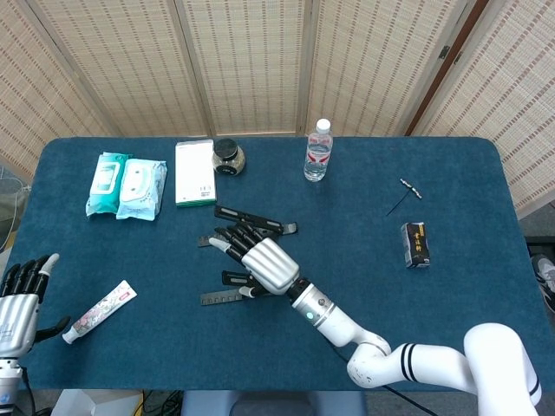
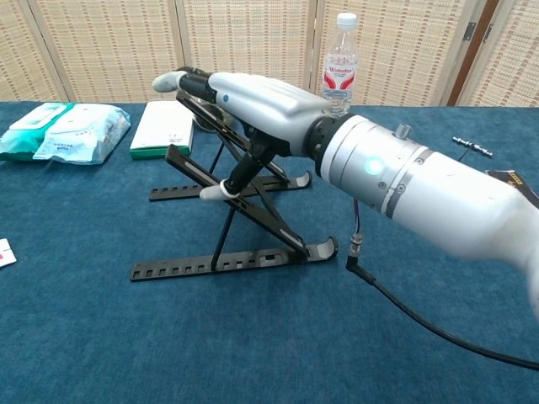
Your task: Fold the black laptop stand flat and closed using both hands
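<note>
The table (image 1: 451, 347) is covered in blue cloth, and the stand (image 2: 227, 210) is set near its middle, still propped open on its two slotted base rails. The right hand (image 1: 260, 260) is laid over the raised frames, fingers stretched along the top frame and the thumb (image 2: 212, 193) tucked against the lower frame; it cannot be told whether a real grip is closed or the frames are only touched. The left hand (image 1: 19, 299) is held well apart at the table's near left edge, fingers spread and nothing held.

The main risk is judged to lie there: the stand is pressed by one hand only, and its base is not steadied. If the frames are pushed down now, the whole stand may be slid or tipped across the cloth rather than folded, and the struts may stay lodged in the rail slots. A finger may also be trapped between the frames as they close.

Smaller things could be knocked if the stand is shoved back: the white box (image 1: 194, 172), the bottle (image 1: 318, 150), the jar (image 1: 228, 156). The tube (image 1: 100, 310) lies close beside the left hand and could be swept away when that hand is brought in.
</note>
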Motion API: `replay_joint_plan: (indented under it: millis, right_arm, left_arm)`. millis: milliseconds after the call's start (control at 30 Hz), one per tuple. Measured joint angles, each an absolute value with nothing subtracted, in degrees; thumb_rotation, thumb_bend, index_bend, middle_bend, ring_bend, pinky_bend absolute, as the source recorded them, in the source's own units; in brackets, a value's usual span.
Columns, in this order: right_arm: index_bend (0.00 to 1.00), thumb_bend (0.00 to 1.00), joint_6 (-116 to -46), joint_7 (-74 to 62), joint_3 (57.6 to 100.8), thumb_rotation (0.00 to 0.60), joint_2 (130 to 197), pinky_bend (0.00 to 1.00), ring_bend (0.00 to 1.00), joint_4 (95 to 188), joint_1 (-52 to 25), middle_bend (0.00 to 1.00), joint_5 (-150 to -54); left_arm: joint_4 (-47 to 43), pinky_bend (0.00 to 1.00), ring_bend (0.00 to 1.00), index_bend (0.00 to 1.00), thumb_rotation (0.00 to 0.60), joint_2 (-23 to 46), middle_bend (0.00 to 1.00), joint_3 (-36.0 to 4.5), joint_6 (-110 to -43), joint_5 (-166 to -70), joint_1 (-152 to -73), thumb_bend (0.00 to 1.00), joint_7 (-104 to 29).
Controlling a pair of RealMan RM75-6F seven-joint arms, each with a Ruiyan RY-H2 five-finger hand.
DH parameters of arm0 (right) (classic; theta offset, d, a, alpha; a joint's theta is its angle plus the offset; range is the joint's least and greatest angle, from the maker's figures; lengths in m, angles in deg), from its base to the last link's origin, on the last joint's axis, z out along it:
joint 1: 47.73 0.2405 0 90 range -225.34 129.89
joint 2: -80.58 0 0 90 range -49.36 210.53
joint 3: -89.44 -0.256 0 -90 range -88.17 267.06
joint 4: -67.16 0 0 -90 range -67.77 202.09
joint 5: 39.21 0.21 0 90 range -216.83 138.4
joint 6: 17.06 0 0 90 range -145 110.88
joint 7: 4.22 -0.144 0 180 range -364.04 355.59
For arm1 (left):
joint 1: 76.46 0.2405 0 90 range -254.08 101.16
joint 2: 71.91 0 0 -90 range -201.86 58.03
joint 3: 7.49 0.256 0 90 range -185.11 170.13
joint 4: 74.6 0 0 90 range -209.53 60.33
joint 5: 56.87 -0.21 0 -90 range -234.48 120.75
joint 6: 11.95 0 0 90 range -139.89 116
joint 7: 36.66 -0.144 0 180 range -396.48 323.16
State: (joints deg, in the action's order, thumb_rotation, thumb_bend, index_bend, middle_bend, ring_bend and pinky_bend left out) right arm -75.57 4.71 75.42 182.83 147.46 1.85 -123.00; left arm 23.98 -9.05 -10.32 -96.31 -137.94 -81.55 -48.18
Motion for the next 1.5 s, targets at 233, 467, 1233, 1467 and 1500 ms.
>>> replay_joint_plan:
  millis: [233, 467, 1233, 1467, 1500]
  right_arm:
    - [0.0, 0.27, -77.8, 3.8, 76.3, 0.6, 183.6, 0.0, 0.0, 145.3, 1.4, 0.0, -124.0]
    - [0.0, 0.29, -81.7, 4.1, 77.5, 0.6, 182.5, 0.0, 0.0, 145.5, -0.7, 0.0, -125.2]
    - [0.0, 0.29, -95.3, 1.9, 81.8, 0.6, 171.9, 0.0, 0.0, 151.4, -14.2, 0.0, -126.5]
    - [0.0, 0.29, -96.3, 1.2, 82.2, 0.6, 170.6, 0.0, 0.0, 151.3, -15.9, 0.0, -126.7]
    - [0.0, 0.29, -96.3, 0.8, 82.2, 0.6, 170.4, 0.0, 0.0, 151.4, -16.0, 0.0, -126.8]
  left_arm:
    - [23.8, 0.0, 0.07, 0.0, 0.6, -9.0, 0.08, -10.1, -95.7, -138.2, -81.7, 0.15, -47.6]
    - [23.8, 0.0, 0.07, 0.0, 0.6, -9.2, 0.08, -10.0, -95.0, -138.6, -82.1, 0.15, -47.3]
    - [24.8, 0.0, 0.07, 0.0, 0.6, -8.9, 0.08, -9.7, -93.7, -139.9, -83.3, 0.15, -47.9]
    - [25.3, 0.0, 0.07, 0.0, 0.6, -9.0, 0.08, -9.5, -93.7, -139.9, -83.3, 0.15, -48.2]
    - [25.3, 0.0, 0.07, 0.0, 0.6, -9.0, 0.08, -9.5, -93.7, -139.9, -83.3, 0.15, -48.3]
